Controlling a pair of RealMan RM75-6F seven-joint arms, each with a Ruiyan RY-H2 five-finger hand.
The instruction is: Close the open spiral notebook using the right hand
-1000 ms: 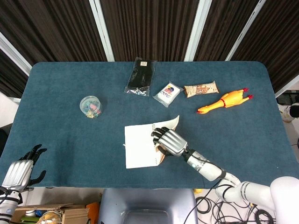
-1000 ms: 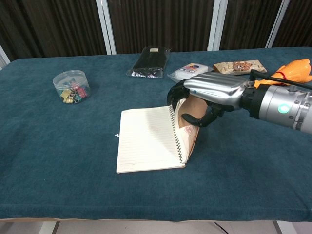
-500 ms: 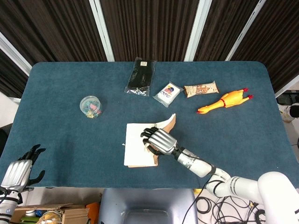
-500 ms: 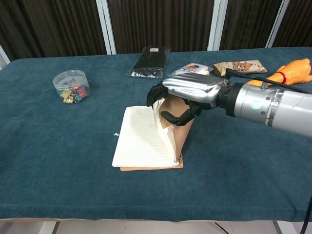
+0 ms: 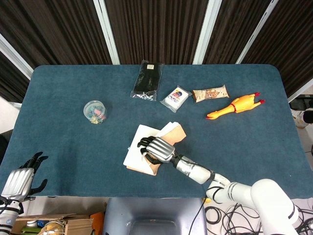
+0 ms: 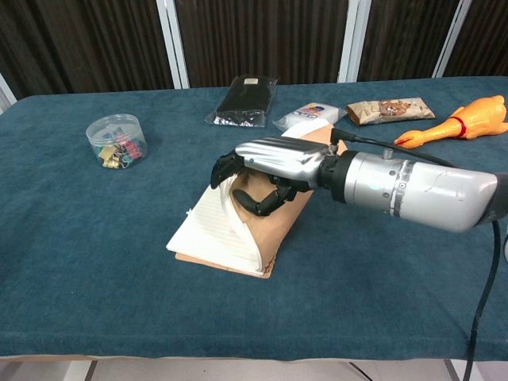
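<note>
Now my right hand (image 6: 266, 163) has swung the notebook (image 6: 226, 238) cover over, fingers curled round it; next I press flat.

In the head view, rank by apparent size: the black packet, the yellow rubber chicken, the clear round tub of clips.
1. Flat black plastic packet, largest.
2. Yellow rubber chicken, longer but slimmer, so a close call.
3. Clear round plastic tub of coloured clips, clearly smallest.

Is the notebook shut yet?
Not quite: the notebook's brown cover slopes above white pages under the right hand.
</note>
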